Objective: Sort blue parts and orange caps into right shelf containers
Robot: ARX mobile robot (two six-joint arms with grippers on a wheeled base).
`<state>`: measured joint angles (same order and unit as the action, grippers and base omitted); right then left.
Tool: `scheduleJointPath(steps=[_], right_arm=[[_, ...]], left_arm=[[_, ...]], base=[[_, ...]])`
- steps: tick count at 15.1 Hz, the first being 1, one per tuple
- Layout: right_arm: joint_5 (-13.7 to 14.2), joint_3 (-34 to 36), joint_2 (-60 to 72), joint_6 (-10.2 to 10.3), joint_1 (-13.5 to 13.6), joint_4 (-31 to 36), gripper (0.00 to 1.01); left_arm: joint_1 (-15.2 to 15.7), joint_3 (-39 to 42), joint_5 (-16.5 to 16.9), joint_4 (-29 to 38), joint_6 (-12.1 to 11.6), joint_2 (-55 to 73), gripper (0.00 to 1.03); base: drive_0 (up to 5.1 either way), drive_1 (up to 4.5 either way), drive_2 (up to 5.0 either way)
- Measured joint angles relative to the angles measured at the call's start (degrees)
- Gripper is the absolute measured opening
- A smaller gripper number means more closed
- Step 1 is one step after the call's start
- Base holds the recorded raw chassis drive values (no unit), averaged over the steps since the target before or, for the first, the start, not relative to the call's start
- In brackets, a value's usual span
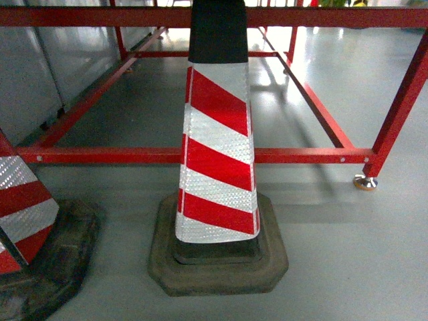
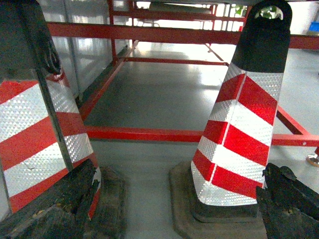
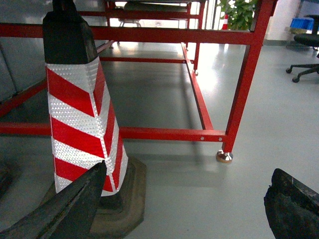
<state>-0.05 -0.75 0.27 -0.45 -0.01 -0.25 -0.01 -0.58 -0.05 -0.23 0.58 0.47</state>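
Head cam is facing a striped traffic cone (image 1: 217,154) standing on grey floor (image 1: 348,267) before a red frame (image 1: 301,155); second cone (image 1: 27,214) sitting at left. Both jaws are hanging spread, gripping nothing. No orange caps showing in any view.

Neither arm shows in the head view. In each wrist view, the left gripper (image 2: 174,209) and the right gripper (image 3: 187,204) hang low with dark fingers spread wide and nothing between them, the traffic cone (image 1: 217,140) standing beyond the gripper.
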Motion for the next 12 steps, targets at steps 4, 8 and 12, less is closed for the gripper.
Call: scheduleJointPath(steps=[4,8,12], right_arm=[[0.0,0.0,0.0,0.0,0.0,0.0,0.98],[0.0,0.0,0.0,0.02,0.0,-0.17,0.98],[0.02,0.0,0.0,0.02,0.0,-0.11,0.98]], left_arm=[[0.0,0.0,0.0,0.0,0.0,0.0,0.98],[0.0,0.0,0.0,-0.15,0.0,0.0,0.98],[0.0,0.0,-0.11,-0.02,0.0,0.0,0.98]], base=[[0.0,0.0,0.0],[0.0,0.0,0.0],[0.0,0.0,0.0]])
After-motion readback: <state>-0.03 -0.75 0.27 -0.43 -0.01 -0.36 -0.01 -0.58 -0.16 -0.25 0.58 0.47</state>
